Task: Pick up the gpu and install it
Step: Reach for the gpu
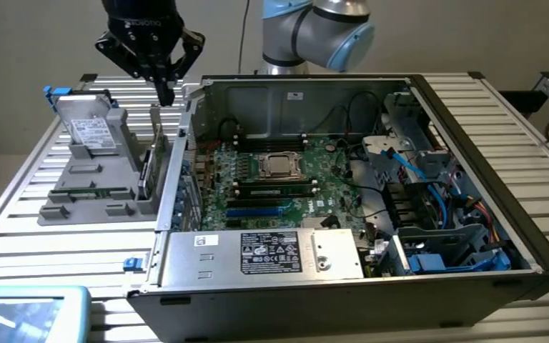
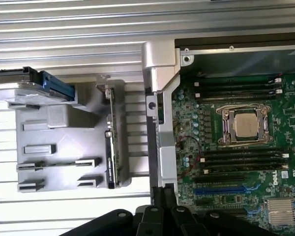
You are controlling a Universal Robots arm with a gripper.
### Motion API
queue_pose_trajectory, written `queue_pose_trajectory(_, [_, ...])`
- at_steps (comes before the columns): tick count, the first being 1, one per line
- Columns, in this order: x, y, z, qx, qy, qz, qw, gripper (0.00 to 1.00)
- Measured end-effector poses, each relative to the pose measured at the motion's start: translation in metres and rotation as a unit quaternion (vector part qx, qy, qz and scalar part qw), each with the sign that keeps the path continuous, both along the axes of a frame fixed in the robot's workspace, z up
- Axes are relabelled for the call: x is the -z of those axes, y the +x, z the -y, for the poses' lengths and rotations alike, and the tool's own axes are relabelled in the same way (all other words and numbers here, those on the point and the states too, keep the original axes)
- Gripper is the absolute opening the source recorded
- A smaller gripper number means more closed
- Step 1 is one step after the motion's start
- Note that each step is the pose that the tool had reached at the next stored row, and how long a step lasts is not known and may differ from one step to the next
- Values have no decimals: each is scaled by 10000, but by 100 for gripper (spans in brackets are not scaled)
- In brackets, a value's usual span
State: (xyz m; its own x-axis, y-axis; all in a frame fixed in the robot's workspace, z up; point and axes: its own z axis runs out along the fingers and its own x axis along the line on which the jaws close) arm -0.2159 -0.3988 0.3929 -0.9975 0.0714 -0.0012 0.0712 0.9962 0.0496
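The pincer (image 1: 166,96) hung above the slatted metal tabletop (image 1: 12,239), its two fingers drawn together with nothing between them. Its tips pointed down over the case wall beside the gpu, well above the card and clear of it.

The gpu stood on its long edge in a slot of the grey holder (image 1: 88,189), along the side of the holder that lay just beside the open computer case (image 1: 532,236). In the wrist view the card (image 2: 113,147) showed as a thin strip between the holder (image 2: 64,123) and the case wall, with the pincer (image 2: 163,196) in the foreground over that wall.

A silver hard drive (image 1: 91,130) with a white label leaned in the holder's far end, towards the exterior view's left, well apart from the gpu.

Inside the case the green motherboard (image 1: 255,207) lay flat, with the processor socket (image 1: 279,166) near its middle and memory sticks (image 1: 274,190) seated just beside it. The card was not in the case.
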Motion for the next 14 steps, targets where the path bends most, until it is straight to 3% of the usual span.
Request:
queue_pose_trajectory(10, [0, -287, 0, 1, 37, 0, 10000, 12])
queue_pose_trajectory(14, [0, -318, 0, 0, 42, 0, 10000, 12])
